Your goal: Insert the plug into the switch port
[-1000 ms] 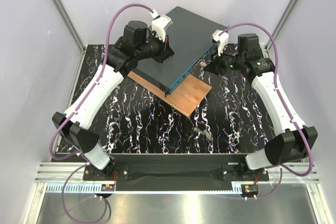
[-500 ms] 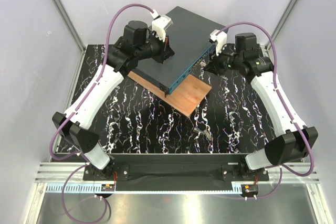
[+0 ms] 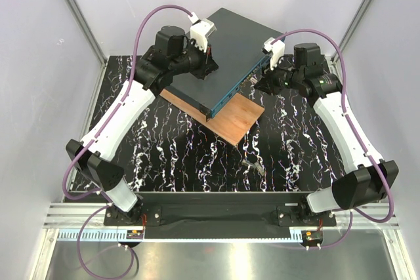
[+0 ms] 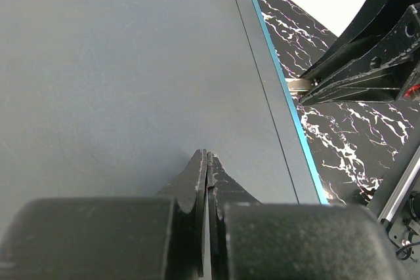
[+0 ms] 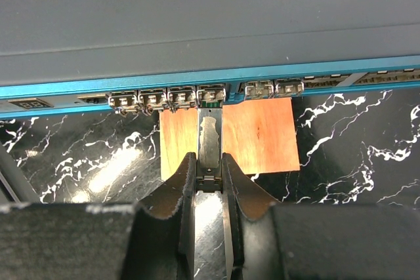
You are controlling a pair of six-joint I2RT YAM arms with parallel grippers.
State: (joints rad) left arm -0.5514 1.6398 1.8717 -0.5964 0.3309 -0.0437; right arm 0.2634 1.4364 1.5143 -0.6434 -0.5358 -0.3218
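Here plug point(image 5: 210, 137), pinched in right gripper point(image 5: 209, 162), seemingly enters switch point(image 5: 197, 31).

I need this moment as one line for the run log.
left gripper: shut, over switch top | right gripper: shut on plug | plug: tip at front port, seating unclear

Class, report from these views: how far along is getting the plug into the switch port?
Done: the right gripper grips the slim silver metal plug, aligned with a port on the large flat grey-teal switch box. In hand: its tip is at the port mouth; the shut left gripper seems to steady the switch's top. Left: most of the plug shows outside, so push home, then release.
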